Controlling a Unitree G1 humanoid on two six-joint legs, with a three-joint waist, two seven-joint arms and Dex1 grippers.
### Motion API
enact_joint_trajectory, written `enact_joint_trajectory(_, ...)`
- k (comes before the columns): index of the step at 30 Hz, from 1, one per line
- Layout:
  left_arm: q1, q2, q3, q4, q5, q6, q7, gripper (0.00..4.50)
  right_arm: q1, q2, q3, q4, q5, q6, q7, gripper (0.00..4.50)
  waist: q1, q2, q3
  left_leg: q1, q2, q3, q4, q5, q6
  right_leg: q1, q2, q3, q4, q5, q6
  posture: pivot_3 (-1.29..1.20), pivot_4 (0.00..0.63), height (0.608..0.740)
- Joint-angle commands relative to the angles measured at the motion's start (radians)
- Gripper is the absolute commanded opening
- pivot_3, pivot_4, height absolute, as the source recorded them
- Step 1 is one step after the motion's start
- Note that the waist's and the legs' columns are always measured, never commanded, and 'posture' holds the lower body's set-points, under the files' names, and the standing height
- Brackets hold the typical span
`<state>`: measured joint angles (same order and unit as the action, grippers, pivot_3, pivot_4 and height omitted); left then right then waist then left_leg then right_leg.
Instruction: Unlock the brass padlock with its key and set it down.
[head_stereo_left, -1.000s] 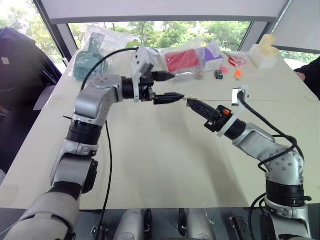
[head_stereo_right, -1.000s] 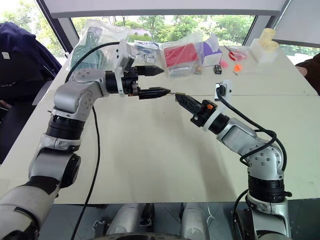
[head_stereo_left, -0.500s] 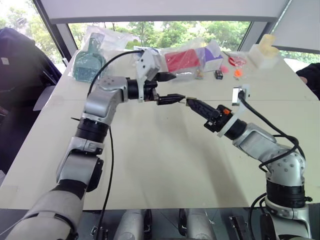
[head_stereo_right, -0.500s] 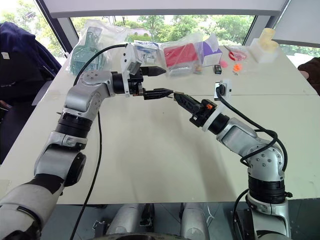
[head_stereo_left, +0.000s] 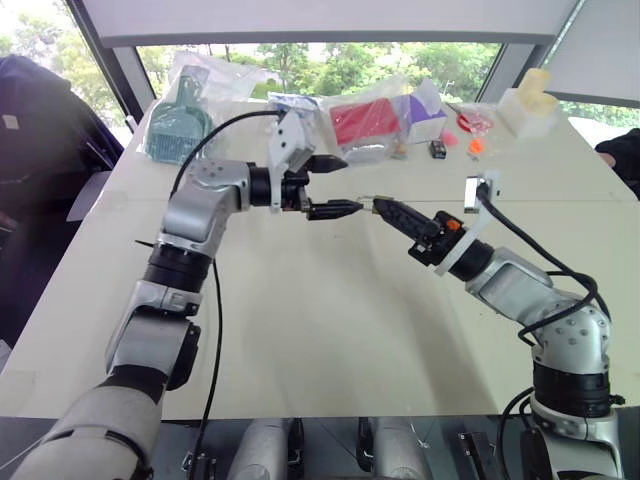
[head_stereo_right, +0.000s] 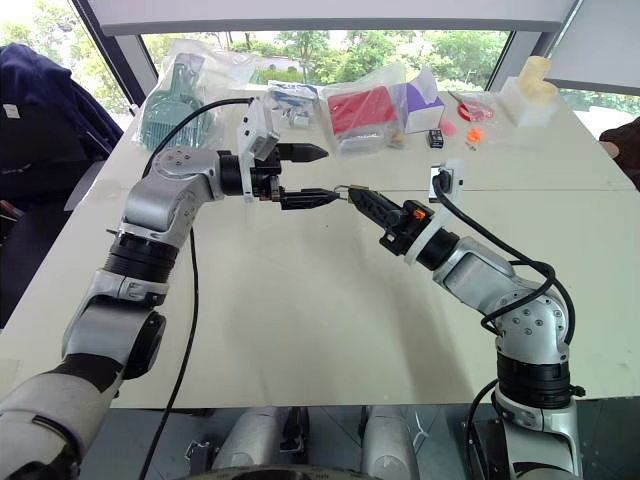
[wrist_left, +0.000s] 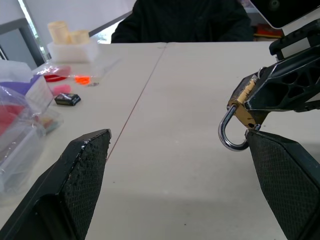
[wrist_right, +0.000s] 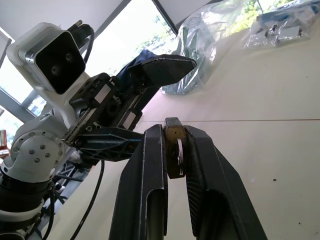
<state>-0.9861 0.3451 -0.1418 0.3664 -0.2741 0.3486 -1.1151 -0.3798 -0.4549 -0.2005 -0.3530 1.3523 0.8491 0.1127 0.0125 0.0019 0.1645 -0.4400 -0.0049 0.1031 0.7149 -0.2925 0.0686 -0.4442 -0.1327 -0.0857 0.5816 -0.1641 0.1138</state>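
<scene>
two black fingers of the right gripper (wrist_right: 174, 150) rise close together, pinching a small yellowish brass padlock (wrist_right: 174, 150) between their tips, its thin silver shackle lying along the gap. just beyond it the left gripper (wrist_right: 145, 105), black with a white camera block behind it, has its two fingers spread wide, the nearer fingertip (wrist_right: 135, 143) close beside the padlock. clear plastic bags (wrist_right: 220, 35) lie along the far edge of the pale beige table (wrist_right: 280, 135).
</scene>
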Motion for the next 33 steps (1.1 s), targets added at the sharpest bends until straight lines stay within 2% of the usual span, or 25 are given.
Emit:
enact_joint_trajectory(1, -0.038, -0.023, -0.001, 0.034, 0.021, -0.059, 0.017, 4.46, -0.009, 0.006, -0.003, -0.051, 0.03, -0.001, 0.004, 0.0, 0.0, 0.0, 0.0, 0.0, 0.0, 0.0, 0.0, 0.0, 0.0, 0.0, 0.0, 0.0, 0.0, 0.0, 0.0, 0.0, 0.15, 0.735)
enact_joint_trajectory(11, -0.097, -0.075, 0.016, 0.174, 0.076, -0.176, 0.078, 4.46, 0.018, 0.022, 0.018, -0.089, 0.049, -0.002, -0.019, 0.0, 0.0, 0.0, 0.0, 0.0, 0.0, 0.0, 0.0, -0.003, 0.005, 0.0, 0.0, 0.0, 0.0, 0.0, 0.0, 0.0, 0.15, 0.735)
enact_joint_trajectory(16, -0.102, -0.079, 0.02, 0.186, 0.071, -0.189, 0.079, 4.46, 0.021, 0.023, 0.024, -0.09, 0.052, -0.006, -0.026, 0.0, -0.001, 0.0, 0.0, 0.0, 0.0, 0.0, 0.0, -0.003, 0.005, 0.0, 0.0, 0.0, 0.0, 0.0, 0.0, 0.0, 0.15, 0.735)
enact_joint_trajectory(22, -0.062, -0.048, 0.007, 0.171, 0.089, -0.177, 0.069, 4.46, 0.03, 0.023, 0.013, -0.08, 0.06, -0.012, -0.039, 0.0, -0.002, 0.0, 0.0, 0.0, 0.0, 0.0, 0.0, -0.003, 0.005, 0.0, 0.0, 0.0, 0.0, 0.0, 0.0, 0.0, 0.15, 0.735)
enact_joint_trajectory(26, 0.01, 0.006, -0.001, 0.151, 0.118, -0.159, 0.075, 4.46, 0.053, 0.012, -0.008, 0.0, 0.052, 0.007, -0.109, 0.0, -0.004, 0.0, 0.0, 0.0, 0.0, 0.0, 0.0, -0.003, 0.004, 0.0, 0.0, 0.0, 0.0, 0.0, 0.0, 0.0, 0.15, 0.735)
enact_joint_trajectory(30, 0.192, 0.09, 0.002, -0.11, 0.036, -0.018, -0.008, 4.46, 0.05, 0.006, -0.004, 0.156, 0.078, 0.084, -0.204, 0.0, -0.009, 0.0, 0.0, 0.0, 0.0, 0.0, -0.001, 0.0, -0.001, -0.001, -0.001, 0.0, 0.0, 0.0, 0.0, 0.0, 0.15, 0.735)
enact_joint_trajectory(33, 0.297, 0.134, 0.011, -0.305, -0.029, 0.101, -0.023, 4.46, 0.019, 0.013, -0.008, 0.262, 0.091, 0.133, -0.219, 0.0, -0.005, 0.001, 0.0, -0.001, 0.0, 0.0, -0.001, 0.001, -0.002, -0.002, -0.001, 0.0, 0.0, -0.001, -0.003, 0.0, 0.15, 0.735)
